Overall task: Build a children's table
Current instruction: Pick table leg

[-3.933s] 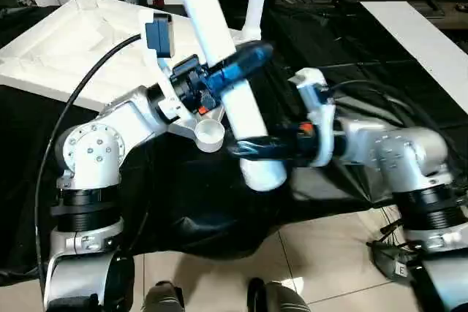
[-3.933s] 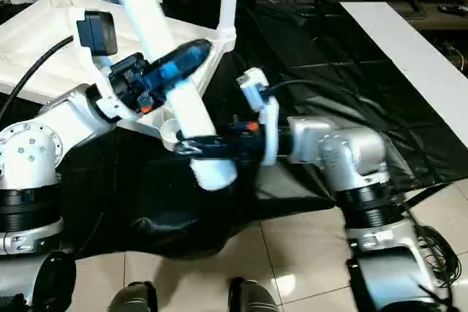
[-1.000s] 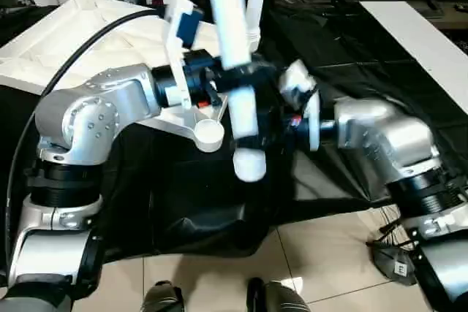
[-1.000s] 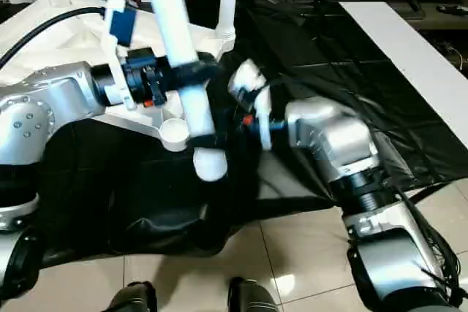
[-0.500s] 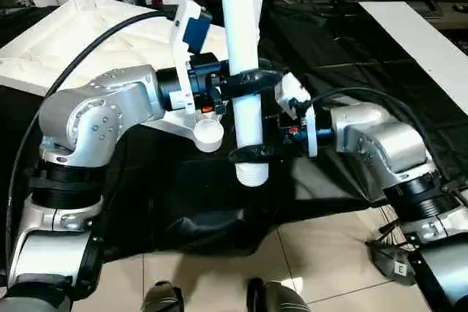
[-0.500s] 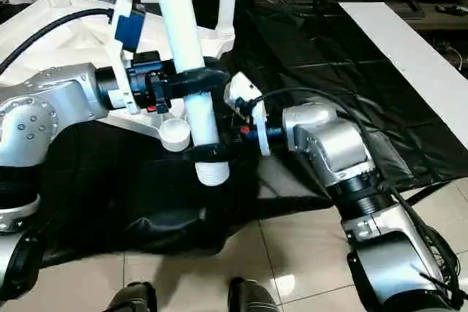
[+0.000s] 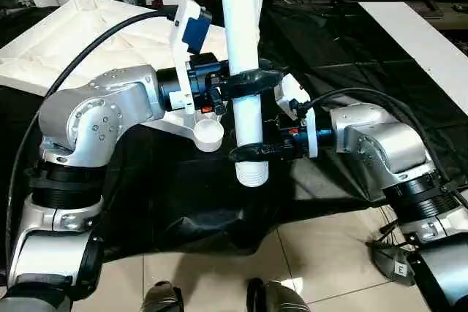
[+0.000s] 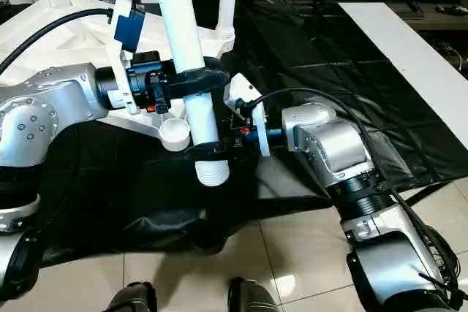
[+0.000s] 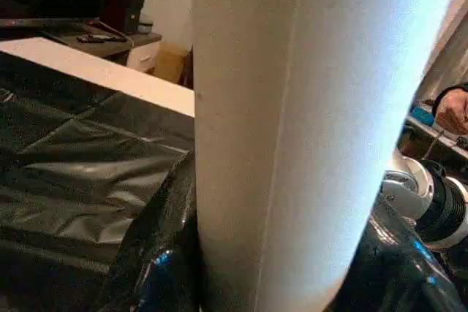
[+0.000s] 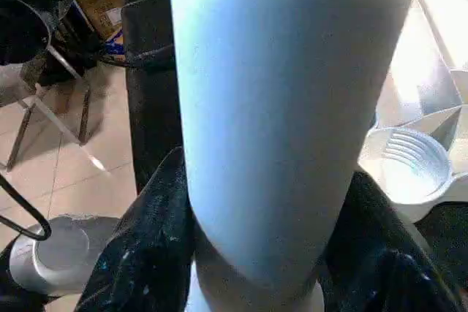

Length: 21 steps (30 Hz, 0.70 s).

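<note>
- My left gripper [image 7: 245, 82] is clamped round the upright leg [image 7: 243, 49].
- My right gripper [image 7: 252, 153] grips the same leg lower, near its ribbed end.
- The tabletop [image 7: 73, 42] lies far left, its corner socket [image 7: 209, 132] just left of the leg.

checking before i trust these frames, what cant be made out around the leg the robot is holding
- Upper end of the held leg: cut off by the head views' top edge.
- Tabletop: far side cut off by the picture edge, near rim partly behind the left arm.
- Empty corner socket: its inside is too small in the head views; the right wrist view shows ribs, depth unclear.
- Left gripper and right gripper: fingers' far sides hidden behind the leg.
</note>
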{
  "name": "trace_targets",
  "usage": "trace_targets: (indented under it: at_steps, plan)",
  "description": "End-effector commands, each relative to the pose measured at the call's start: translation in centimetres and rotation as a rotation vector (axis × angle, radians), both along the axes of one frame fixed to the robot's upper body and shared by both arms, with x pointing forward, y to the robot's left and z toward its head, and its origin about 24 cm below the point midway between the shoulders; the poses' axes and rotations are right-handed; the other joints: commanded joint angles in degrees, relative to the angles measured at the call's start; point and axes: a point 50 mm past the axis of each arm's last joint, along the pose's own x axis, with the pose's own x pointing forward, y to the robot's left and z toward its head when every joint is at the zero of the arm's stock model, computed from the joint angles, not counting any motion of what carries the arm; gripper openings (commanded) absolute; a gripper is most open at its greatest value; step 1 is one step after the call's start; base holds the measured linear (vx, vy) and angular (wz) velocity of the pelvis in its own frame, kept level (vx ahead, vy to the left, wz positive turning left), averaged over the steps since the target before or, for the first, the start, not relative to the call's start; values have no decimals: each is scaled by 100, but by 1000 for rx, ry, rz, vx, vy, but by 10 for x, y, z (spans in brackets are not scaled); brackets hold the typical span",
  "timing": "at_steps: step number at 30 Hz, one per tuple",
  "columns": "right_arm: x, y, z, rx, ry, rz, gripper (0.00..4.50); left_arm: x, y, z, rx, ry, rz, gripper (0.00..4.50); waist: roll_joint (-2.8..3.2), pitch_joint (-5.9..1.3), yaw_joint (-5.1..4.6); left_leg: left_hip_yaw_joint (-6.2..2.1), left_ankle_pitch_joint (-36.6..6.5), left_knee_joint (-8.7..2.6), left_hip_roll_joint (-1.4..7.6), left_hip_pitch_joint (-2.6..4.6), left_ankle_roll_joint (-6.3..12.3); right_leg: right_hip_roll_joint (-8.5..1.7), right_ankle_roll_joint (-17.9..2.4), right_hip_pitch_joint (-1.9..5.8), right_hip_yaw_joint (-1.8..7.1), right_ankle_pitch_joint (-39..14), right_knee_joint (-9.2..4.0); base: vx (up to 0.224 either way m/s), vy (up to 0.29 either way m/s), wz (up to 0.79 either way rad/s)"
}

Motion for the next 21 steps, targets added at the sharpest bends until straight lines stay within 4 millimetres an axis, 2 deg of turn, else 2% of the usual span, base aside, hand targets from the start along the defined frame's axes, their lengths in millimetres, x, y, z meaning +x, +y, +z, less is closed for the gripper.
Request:
trace_targets:
  at_steps: [1,8,9,10,13,16,20,21]
  plan:
    - [0,-4,-3,5,12,-10,189,-5,-4,4,-6,-30,-32,182,16,-619,9,89,-743,-320,-36,75,139,-213,-1112,488,116,-1451,-336,0,0,0]
    - [1,-4,-4,18,15,-20,185,-2,-5,5,-20,-39,-14,182,16,-621,9,86,-750,-320,-37,72,132,-215,-1097,490,114,-1493,-339,0,0,0]
    - [2,-5,-3,24,15,-27,185,-1,-5,6,-41,-26,-7,238,15,-621,8,87,-755,-320,-35,73,129,-213,-1100,489,114,-1490,-339,0,0,0]
    - [2,-5,-3,27,15,-29,185,-1,-4,6,-47,-21,-4,252,15,-626,11,88,-743,-316,-38,74,134,-214,-1109,494,114,-1466,-338,0,0,0]
    - [3,-6,-2,49,18,-51,185,2,-1,8,-109,10,18,254,16,-634,11,93,-705,-306,-50,67,140,-210,-1164,499,111,-1377,-338,0,0,0]
    - [4,-7,0,77,16,-72,185,4,3,13,-181,-23,35,293,21,-638,21,87,-736,-313,-47,72,166,-212,-1156,503,109,-1402,-347,0,0,0]
    - [6,-6,3,117,11,-94,185,10,7,18,-263,-71,83,296,14,-646,22,83,-734,-314,-45,68,190,-211,-1145,510,105,-1350,-339,0,0,0]
    - [8,-5,9,181,11,-124,185,13,12,23,-395,-62,78,296,21,-637,14,93,-751,-311,-54,65,209,-208,-1155,503,109,-1359,-355,0,0,0]
